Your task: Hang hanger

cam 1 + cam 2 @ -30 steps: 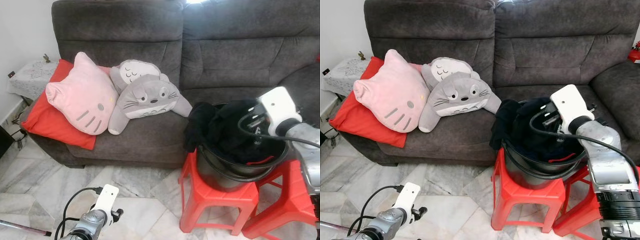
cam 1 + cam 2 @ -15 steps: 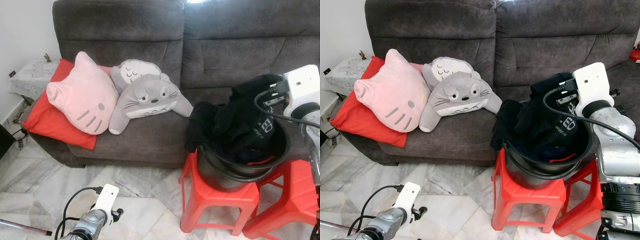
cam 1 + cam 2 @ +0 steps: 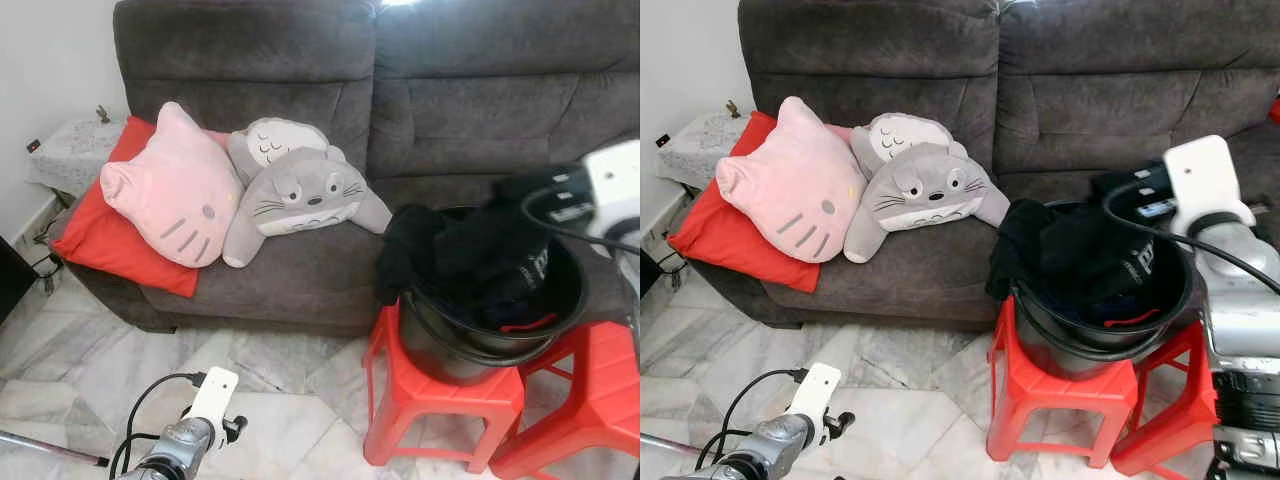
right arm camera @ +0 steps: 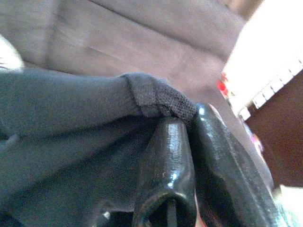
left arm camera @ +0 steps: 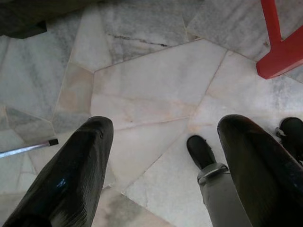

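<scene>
A black garment [image 3: 1080, 255] spills out of a black bucket [image 3: 1040, 322] that stands on a red stool [image 3: 1055, 400]. My right gripper [image 4: 189, 120] is shut on a ribbed edge of the garment [image 4: 156, 97], holding it up above the bucket's right rim. The white right wrist [image 3: 1200, 180] sits over that rim. A red curved piece [image 3: 1127, 322] lies inside the bucket; I cannot tell what it is. My left gripper [image 5: 165, 124] hangs low over the marble floor, open, with nothing between its fingers.
A grey sofa [image 3: 940, 270] behind the bucket carries a pink cat cushion [image 3: 790, 195], a red cushion [image 3: 720, 235] and a grey plush [image 3: 920, 190]. A second red stool [image 3: 1175, 400] stands to the right. A thin rod [image 5: 28, 147] lies on the floor [image 5: 151, 90].
My right gripper has moved right, pulling the black garment with it. The camera has shifted slightly. The left arm has stayed put.
</scene>
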Available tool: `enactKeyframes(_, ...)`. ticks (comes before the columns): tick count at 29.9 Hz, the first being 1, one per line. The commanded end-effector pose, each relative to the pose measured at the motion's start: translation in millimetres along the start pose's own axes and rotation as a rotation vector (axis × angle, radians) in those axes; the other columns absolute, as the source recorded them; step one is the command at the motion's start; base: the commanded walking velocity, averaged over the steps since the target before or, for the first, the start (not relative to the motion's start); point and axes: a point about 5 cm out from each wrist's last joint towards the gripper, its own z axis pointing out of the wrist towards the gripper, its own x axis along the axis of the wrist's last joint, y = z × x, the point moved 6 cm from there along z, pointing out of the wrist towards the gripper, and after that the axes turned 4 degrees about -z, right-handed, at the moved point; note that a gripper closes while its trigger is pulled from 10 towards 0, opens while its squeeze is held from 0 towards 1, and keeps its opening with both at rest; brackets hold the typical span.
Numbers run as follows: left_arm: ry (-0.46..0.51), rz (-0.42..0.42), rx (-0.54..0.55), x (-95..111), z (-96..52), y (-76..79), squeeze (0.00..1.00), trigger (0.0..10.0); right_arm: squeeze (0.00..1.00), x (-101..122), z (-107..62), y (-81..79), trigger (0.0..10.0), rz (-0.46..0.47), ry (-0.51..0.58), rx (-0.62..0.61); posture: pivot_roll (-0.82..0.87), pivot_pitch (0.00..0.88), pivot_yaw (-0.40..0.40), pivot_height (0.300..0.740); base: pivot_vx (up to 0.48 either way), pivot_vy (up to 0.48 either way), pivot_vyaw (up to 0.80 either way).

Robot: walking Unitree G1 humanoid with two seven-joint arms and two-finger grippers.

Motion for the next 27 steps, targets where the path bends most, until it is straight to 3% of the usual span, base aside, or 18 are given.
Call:
enactKeyframes(1,-0.013,0.005,-0.004,-2.0,-0.2,-1.2,0.00,10.0,0.00,-3.2,-3.6,20.0,0.0,0.075,-0.017,-0.104,-0.22,0.000,0.075,0.740,0.000,0.000,0.00)
enactKeyframes(4,-0.014,0.008,-0.005,-2.0,-0.2,-1.1,0.00,10.0,0.00,-11.3,-10.8,27.3,0.0,0.173,-0.045,-0.194,-0.22,0.000,0.075,0.740,0.000,0.000,0.00)
enactKeyframes(7,-0.013,0.008,-0.005,-1.9,-0.2,-1.2,0.00,10.0,0.00,-22.4,-19.2,20.8,0.0,0.223,-0.083,-0.219,-0.22,0.000,0.075,0.740,0.000,0.000,0.00)
enactKeyframes(9,-0.013,0.008,-0.005,-2.1,-0.3,-1.5,0.00,10.0,0.00,-31.9,-25.9,12.6,0.0,0.262,-0.115,-0.223,-0.22,0.000,0.075,0.740,0.000,0.000,0.00)
enactKeyframes(12,-0.014,0.013,-0.007,-2.2,-0.4,-2.0,0.00,10.0,0.00,-59.5,-48.9,-9.6,0.0,0.400,-0.224,-0.281,-0.23,0.000,0.078,0.740,0.000,0.000,0.00)
enactKeyframes(16,-0.015,0.016,-0.007,-2.4,-0.5,-2.4,0.00,10.0,0.00,-70.1,-62.7,-28.6,0.0,0.465,-0.281,-0.287,-0.23,0.000,0.080,0.740,0.000,0.000,0.00)
enactKeyframes(17,-0.016,0.017,-0.008,-2.5,-0.5,-2.4,0.00,10.0,0.00,-77.7,-68.9,-43.6,0.0,0.541,-0.328,-0.268,-0.23,0.000,0.080,0.740,0.000,0.000,0.00)
enactKeyframes(20,-0.016,0.018,-0.008,-2.6,-0.5,-2.4,0.00,10.0,0.00,-88.0,-77.0,-64.8,0.0,0.649,-0.396,-0.236,-0.23,0.000,0.080,0.740,0.000,0.000,0.00)
enactKeyframes(21,-0.017,0.017,-0.008,-3.1,-0.6,-2.6,0.00,10.0,0.00,-97.0,-87.9,-77.0,0.0,0.723,-0.459,-0.239,-0.23,0.000,0.077,0.740,0.000,0.000,0.00)
enactKeyframes(24,-0.017,0.017,-0.008,-3.6,-0.7,-2.8,0.00,10.0,0.00,-107.5,-99.6,-80.4,0.0,0.768,-0.517,-0.282,-0.23,0.000,0.076,0.740,0.000,0.000,0.00)
enactKeyframes(27,-0.018,0.018,-0.008,-3.8,-0.7,-2.9,0.00,10.0,0.00,-105.7,-99.9,-77.2,0.0,0.790,-0.509,-0.301,-0.23,0.000,0.076,0.740,0.000,0.000,0.00)
